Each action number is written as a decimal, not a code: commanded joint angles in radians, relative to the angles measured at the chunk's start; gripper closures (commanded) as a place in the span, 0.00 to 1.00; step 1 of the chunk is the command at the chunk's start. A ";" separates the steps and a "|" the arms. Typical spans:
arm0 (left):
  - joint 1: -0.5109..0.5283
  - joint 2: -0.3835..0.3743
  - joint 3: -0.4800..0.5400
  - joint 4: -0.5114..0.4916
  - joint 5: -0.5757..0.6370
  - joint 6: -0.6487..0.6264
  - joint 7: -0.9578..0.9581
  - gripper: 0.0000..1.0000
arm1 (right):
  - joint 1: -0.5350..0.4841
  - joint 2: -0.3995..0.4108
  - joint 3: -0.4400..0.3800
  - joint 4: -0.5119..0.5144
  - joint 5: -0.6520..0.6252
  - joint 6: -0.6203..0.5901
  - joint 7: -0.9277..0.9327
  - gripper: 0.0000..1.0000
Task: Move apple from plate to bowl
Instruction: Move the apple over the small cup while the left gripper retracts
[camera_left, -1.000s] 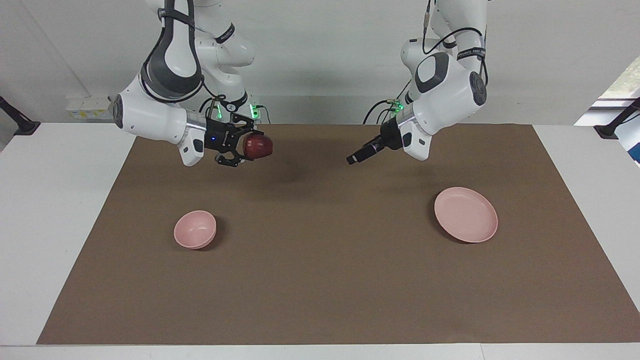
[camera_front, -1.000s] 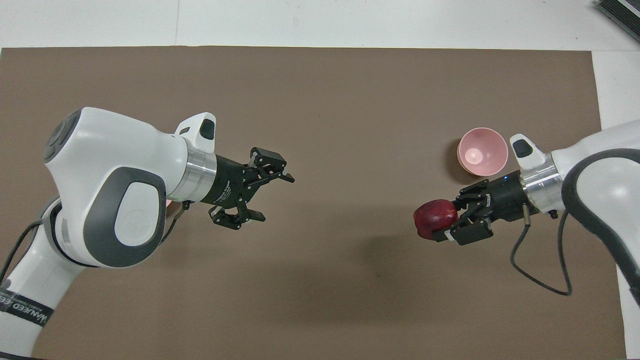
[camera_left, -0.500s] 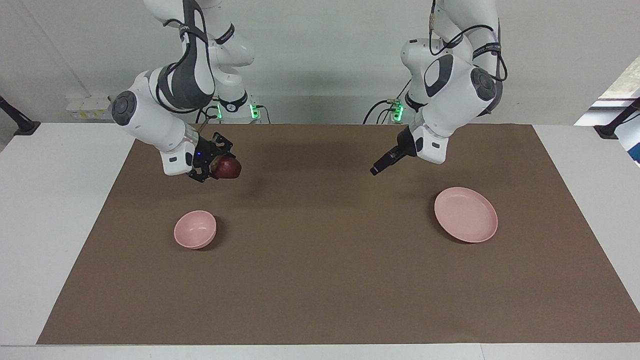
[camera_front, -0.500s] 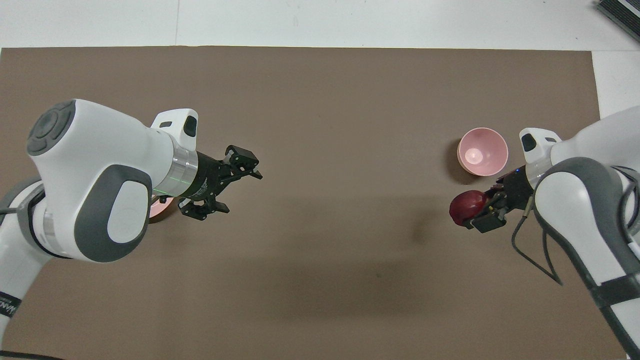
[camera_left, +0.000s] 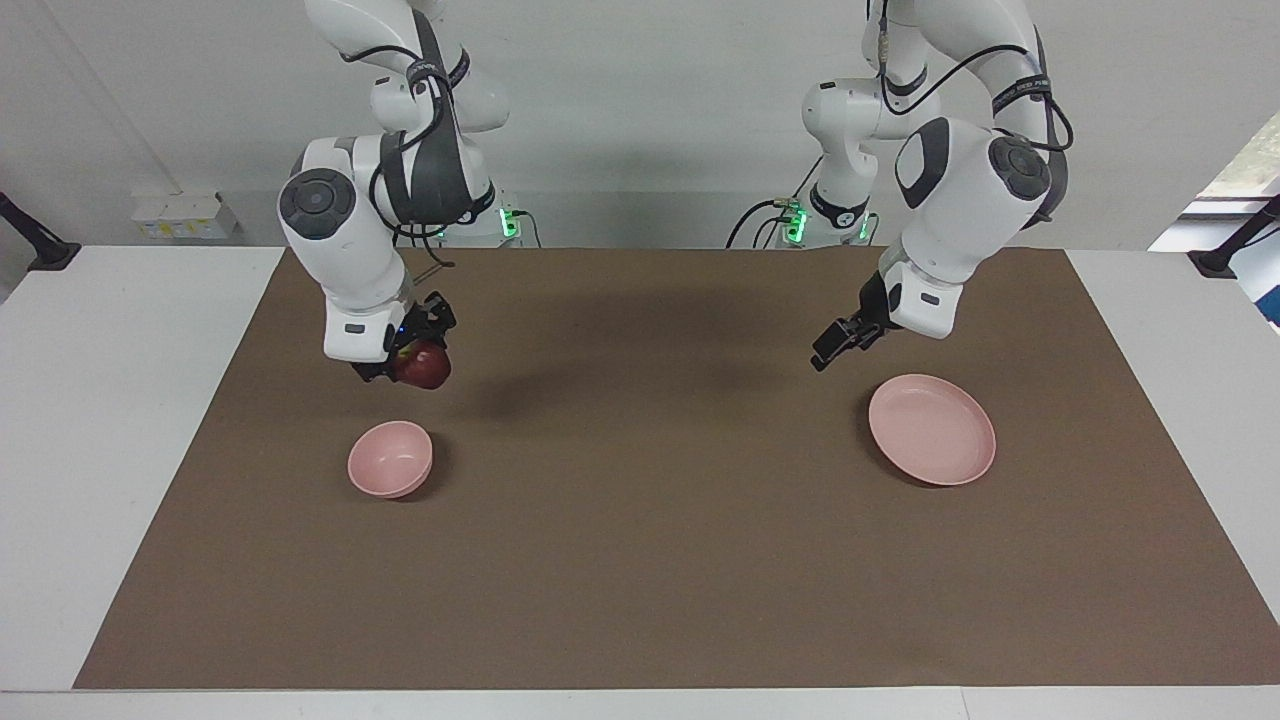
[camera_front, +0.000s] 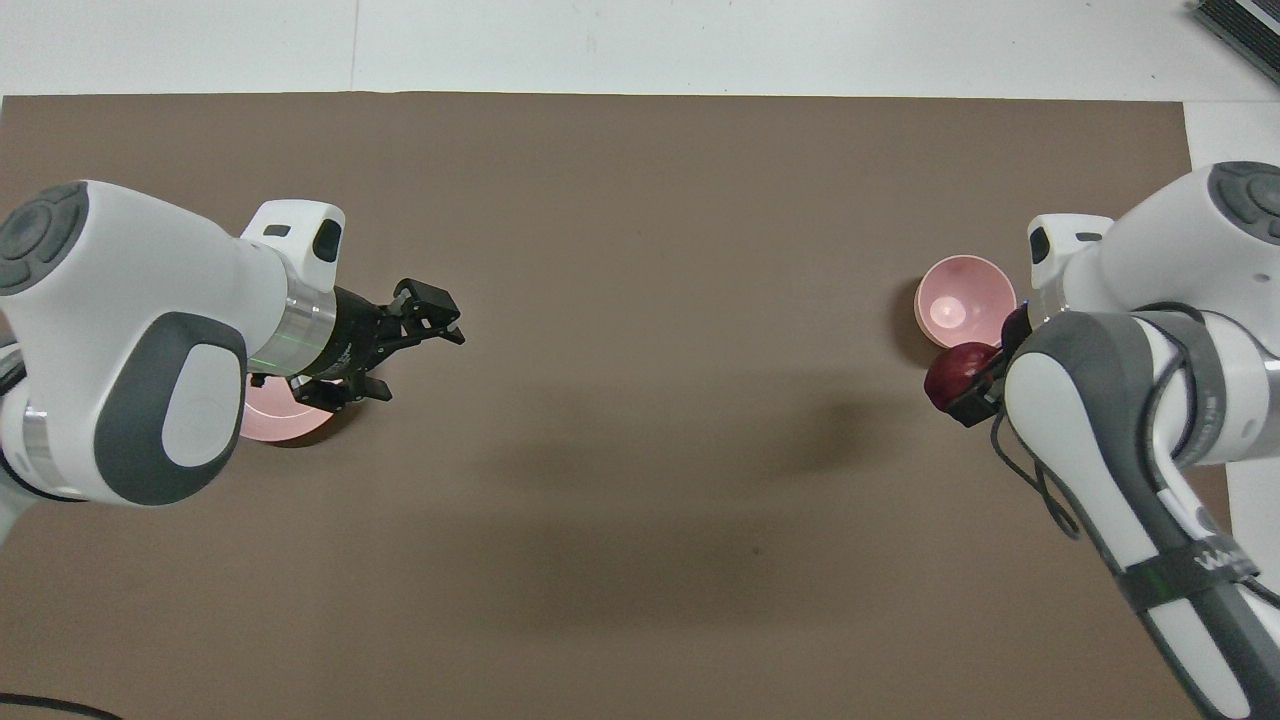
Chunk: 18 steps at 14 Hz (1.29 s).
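Note:
My right gripper is shut on the small dark red apple and holds it in the air over the brown mat, just at the rim of the small deep pink bowl. In the overhead view the apple sits at the edge of the bowl, and my right arm hides most of the right gripper. My left gripper is open and empty, in the air beside the flat pink plate. In the overhead view the left gripper and arm cover most of the plate.
A brown mat covers most of the white table. The bowl stands toward the right arm's end and the plate toward the left arm's end, with bare mat between them.
My right gripper has carried the apple down and toward the right arm's end, up to the bowl. My left gripper has drawn back toward the plate, still open.

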 joint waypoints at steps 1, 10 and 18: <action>0.034 0.016 -0.008 0.033 0.091 -0.034 0.106 0.00 | -0.026 0.031 0.005 0.026 -0.090 0.076 0.105 0.79; 0.171 0.014 -0.007 0.234 0.212 -0.305 0.574 0.00 | -0.046 0.149 0.001 0.027 -0.231 0.253 0.223 0.80; 0.196 0.004 -0.007 0.263 0.184 -0.327 0.575 0.00 | -0.041 0.219 0.001 0.027 -0.290 0.317 0.235 0.31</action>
